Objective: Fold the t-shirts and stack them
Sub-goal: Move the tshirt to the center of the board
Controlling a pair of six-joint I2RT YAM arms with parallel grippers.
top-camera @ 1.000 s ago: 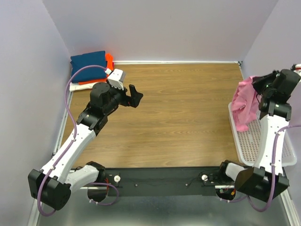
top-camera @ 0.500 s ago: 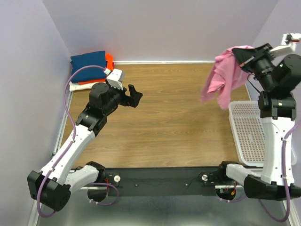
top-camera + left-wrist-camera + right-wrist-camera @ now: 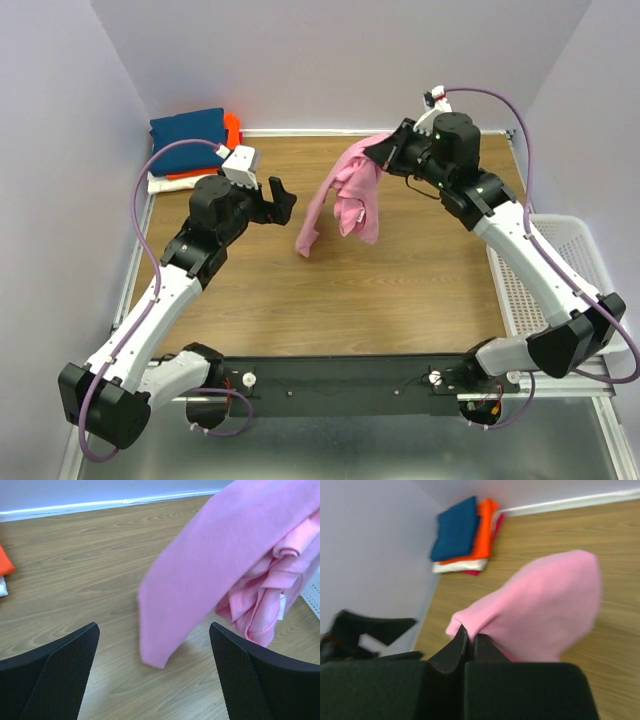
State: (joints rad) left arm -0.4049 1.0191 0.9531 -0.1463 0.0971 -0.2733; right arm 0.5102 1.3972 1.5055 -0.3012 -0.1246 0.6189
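A large pink t-shirt (image 3: 345,195) hangs bunched in the air over the middle of the wooden table, one corner trailing down to the left. My right gripper (image 3: 385,150) is shut on a fold of the pink t-shirt (image 3: 545,605) at its top. My left gripper (image 3: 285,200) stands open just left of the hanging cloth, nothing between its fingers (image 3: 60,675); the pink t-shirt (image 3: 210,575) swings right in front of it. A stack of folded t-shirts (image 3: 190,140), navy on top with orange, white and red under it, lies in the far left corner, and the stack (image 3: 465,535) also shows in the right wrist view.
A white mesh basket (image 3: 560,290) sits at the right edge of the table beside the right arm. Purple walls close in the table on the left, back and right. A black rail with both arm bases runs along the near edge.
The right arm has lifted the pink t-shirt out of the basket and swung it left to mid-table. The left arm has barely moved.
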